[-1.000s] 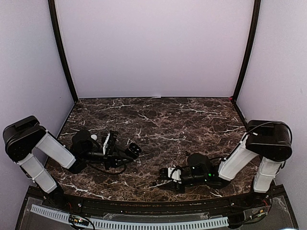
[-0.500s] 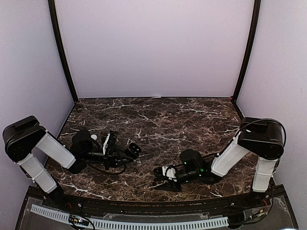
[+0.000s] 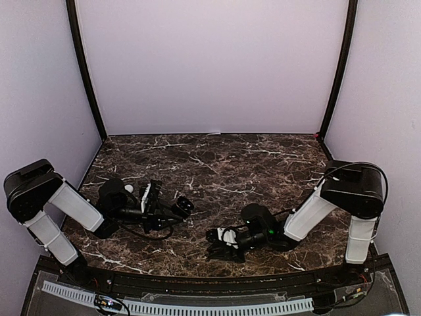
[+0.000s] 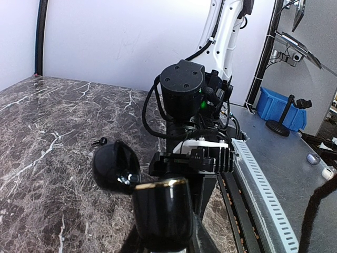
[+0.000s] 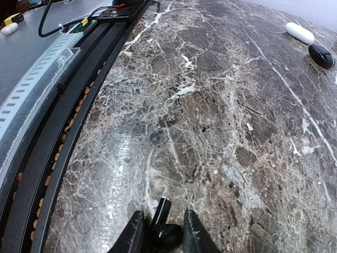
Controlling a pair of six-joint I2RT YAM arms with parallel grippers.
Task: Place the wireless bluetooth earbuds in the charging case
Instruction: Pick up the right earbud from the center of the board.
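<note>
My left gripper (image 3: 172, 209) is shut on a glossy black charging case (image 4: 160, 211), held low over the table with its lid (image 4: 116, 166) hinged open to the left. The case also shows in the top view (image 3: 184, 205). My right gripper (image 5: 164, 234) is closing on a black stemmed earbud (image 5: 166, 226), stem pointing forward, just above the marble. In the top view the right gripper (image 3: 212, 238) is a short way right of and nearer than the case. A loose black earbud (image 4: 99, 141) lies on the table beyond the lid.
A small white pill-shaped piece (image 5: 299, 32) and a small black piece (image 5: 321, 55) lie at the far left by the left arm. The black rail and slotted cable strip (image 5: 47, 105) run along the table's near edge. The right wrist (image 4: 181, 92) faces the left wrist camera closely.
My right arm has stretched out and slid its gripper leftwards along the front of the table, closer to the case. The left arm and the case have not moved.
</note>
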